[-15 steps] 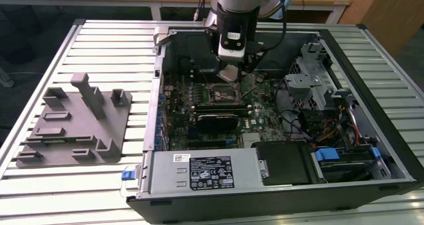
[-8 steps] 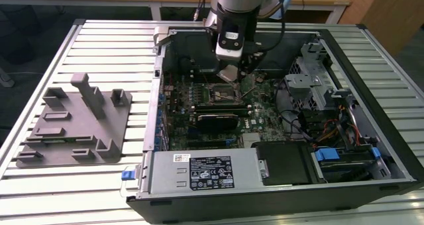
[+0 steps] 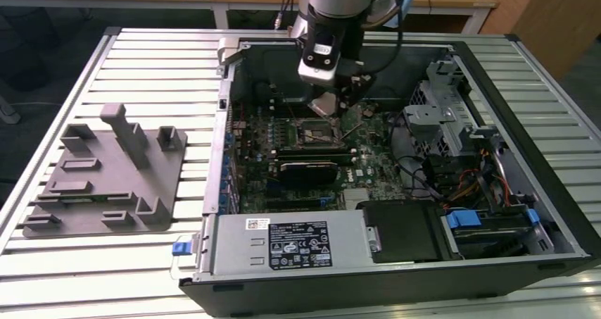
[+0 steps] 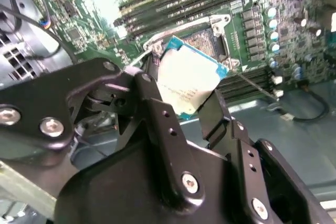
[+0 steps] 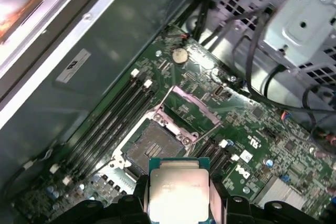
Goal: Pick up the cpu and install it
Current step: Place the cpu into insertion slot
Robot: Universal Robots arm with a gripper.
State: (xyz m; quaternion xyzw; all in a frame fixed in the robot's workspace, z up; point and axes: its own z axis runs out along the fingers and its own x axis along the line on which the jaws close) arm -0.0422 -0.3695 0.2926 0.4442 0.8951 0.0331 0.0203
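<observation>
The cpu (image 4: 189, 80), a flat square chip with a silvery lid and a blue-green edge, is clamped between my gripper's (image 4: 186, 85) two black fingers (image 4: 157, 114). In the first wrist view the cpu (image 5: 178, 184) hangs lid-up just off one corner of the empty socket (image 5: 152, 145), whose metal load plate (image 5: 191, 109) stands swung open. From the exterior view my gripper (image 3: 324, 104) is inside the open computer case, a little above the socket (image 3: 317, 130) on the green motherboard (image 3: 376, 165).
Memory slots (image 5: 113, 119) run beside the socket. A black block (image 3: 310, 170) sits on the board nearer the case front. A drive cage (image 3: 451, 122) and cables (image 3: 441, 174) fill the exterior view's right. A grey fixture plate (image 3: 103, 174) lies outside the case on the left.
</observation>
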